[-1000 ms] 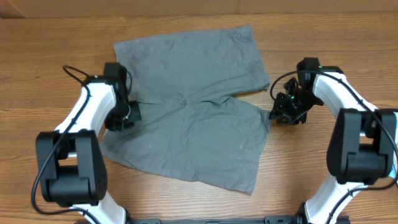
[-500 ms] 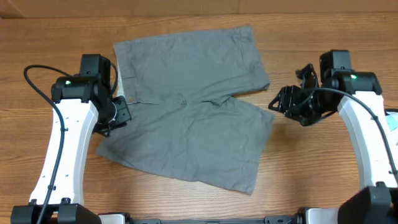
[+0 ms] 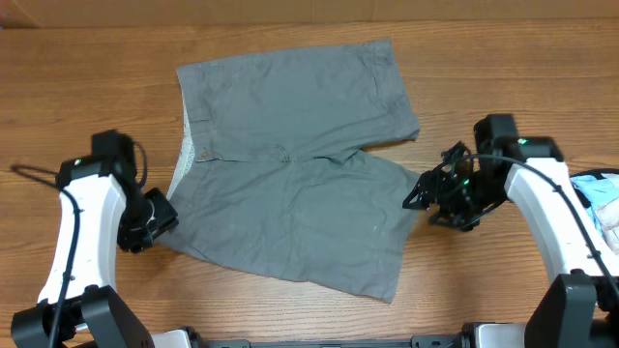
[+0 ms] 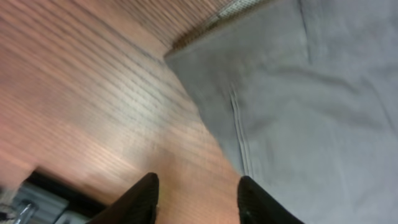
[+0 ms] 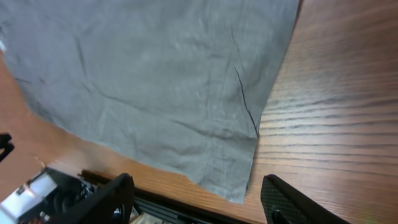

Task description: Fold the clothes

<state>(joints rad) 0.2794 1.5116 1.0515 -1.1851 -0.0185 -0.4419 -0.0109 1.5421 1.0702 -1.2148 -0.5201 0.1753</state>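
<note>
Shorts (image 3: 290, 174) lie released; left hand (image 3: 158, 216) backed away leftward, open, empty; right hand (image 3: 418, 198) open, empty, beside hem.

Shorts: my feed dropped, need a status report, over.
Left gripper open, empty. Right gripper open, empty. Shorts spread flat on table, unfolded. Nothing in the way.

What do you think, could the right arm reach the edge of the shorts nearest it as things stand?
Probably yes. The right gripper hangs open right at the side hem of the shorts, and nothing lies between them to block it.
</note>
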